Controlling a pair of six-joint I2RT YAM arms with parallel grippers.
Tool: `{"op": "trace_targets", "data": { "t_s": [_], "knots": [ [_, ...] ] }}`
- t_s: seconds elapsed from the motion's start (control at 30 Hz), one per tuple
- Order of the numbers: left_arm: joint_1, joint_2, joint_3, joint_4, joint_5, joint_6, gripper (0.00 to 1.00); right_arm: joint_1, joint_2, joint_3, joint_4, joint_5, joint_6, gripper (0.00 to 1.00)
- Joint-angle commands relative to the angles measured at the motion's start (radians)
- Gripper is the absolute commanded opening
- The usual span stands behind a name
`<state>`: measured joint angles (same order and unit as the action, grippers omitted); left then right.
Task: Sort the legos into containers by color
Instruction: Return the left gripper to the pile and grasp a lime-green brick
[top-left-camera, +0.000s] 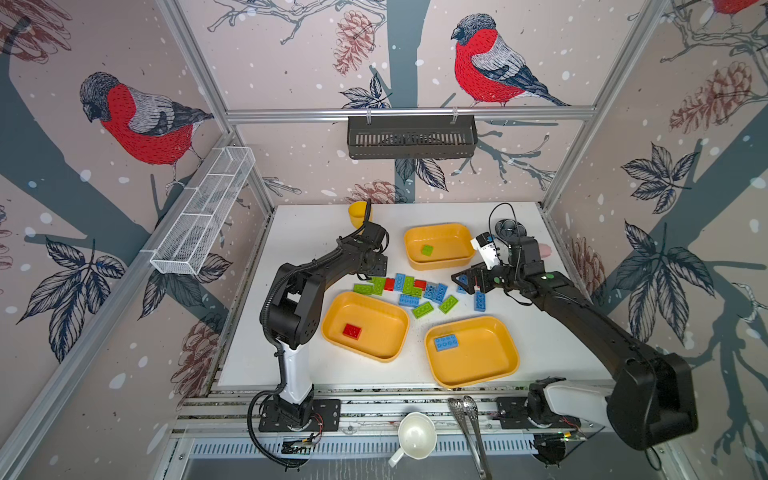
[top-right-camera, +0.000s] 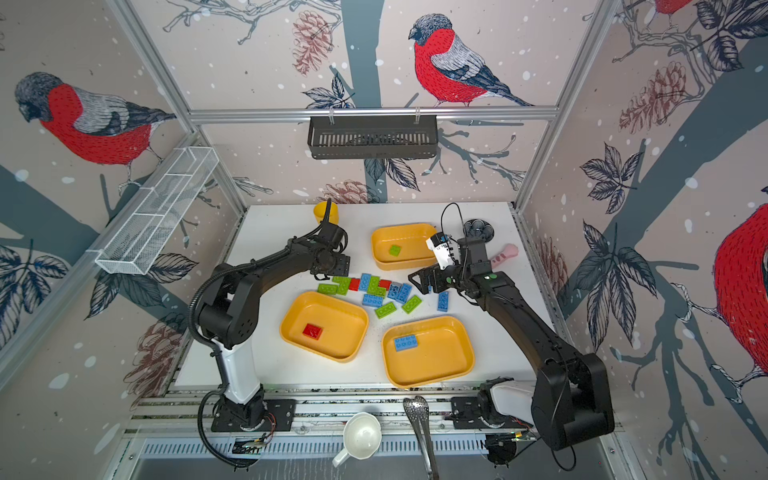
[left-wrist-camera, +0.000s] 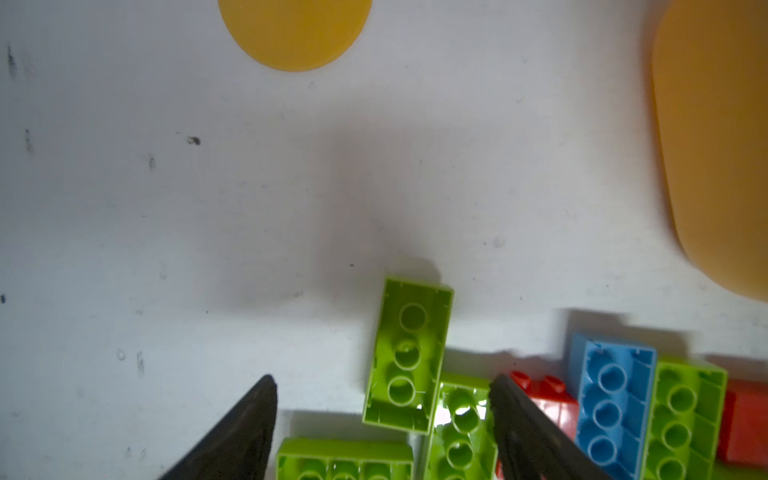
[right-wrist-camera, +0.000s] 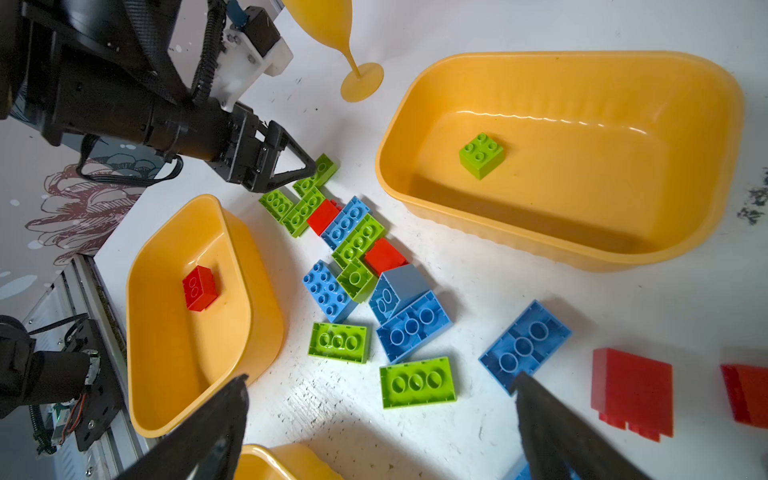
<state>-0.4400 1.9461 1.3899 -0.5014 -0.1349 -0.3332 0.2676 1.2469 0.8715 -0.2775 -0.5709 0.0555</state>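
Several red, green and blue legos (top-left-camera: 409, 289) lie in a loose pile mid-table between three yellow-orange containers. The back container (top-left-camera: 440, 232) holds a green lego (top-left-camera: 427, 249), the front left one (top-left-camera: 374, 305) a red lego (top-left-camera: 352, 331), the front right one (top-left-camera: 486, 365) a blue lego (top-left-camera: 446, 342). My left gripper (left-wrist-camera: 383, 384) hangs open low over the pile's left end, its fingers either side of two upside-down green legos (left-wrist-camera: 409, 353). My right gripper (right-wrist-camera: 381, 378) stands open above the pile's right end, near a green lego (right-wrist-camera: 417, 382) and a blue lego (right-wrist-camera: 525, 345).
A yellow goblet (top-left-camera: 359, 214) stands at the back left and a small dark round dish (top-left-camera: 509, 228) at the back right beside a pink object (top-right-camera: 505, 254). A white cup (top-left-camera: 417, 436) and metal tongs (top-left-camera: 471, 432) lie on the front rail.
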Motion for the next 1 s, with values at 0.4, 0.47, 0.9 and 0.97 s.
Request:
{"op": "trace_targets", "data": {
  "t_s": [0.4,0.47,0.9,0.97],
  "knots": [
    [0.004,0.102,0.055,-0.003,-0.031,0.032,0.64,0.021,0.035,0.015,0.011,0.04,0.029,0.99],
    [0.004,0.1,0.05,-0.012,-0.033,0.036,0.62,0.021,0.04,0.02,-0.001,0.04,0.02,0.99],
    [0.023,0.102,0.036,-0.042,-0.02,0.055,0.53,0.019,0.068,0.029,-0.002,0.029,0.01,0.99],
    [0.023,0.102,0.034,-0.041,0.011,0.047,0.5,0.018,0.069,0.03,-0.006,0.031,0.004,0.99]
  ]
}}
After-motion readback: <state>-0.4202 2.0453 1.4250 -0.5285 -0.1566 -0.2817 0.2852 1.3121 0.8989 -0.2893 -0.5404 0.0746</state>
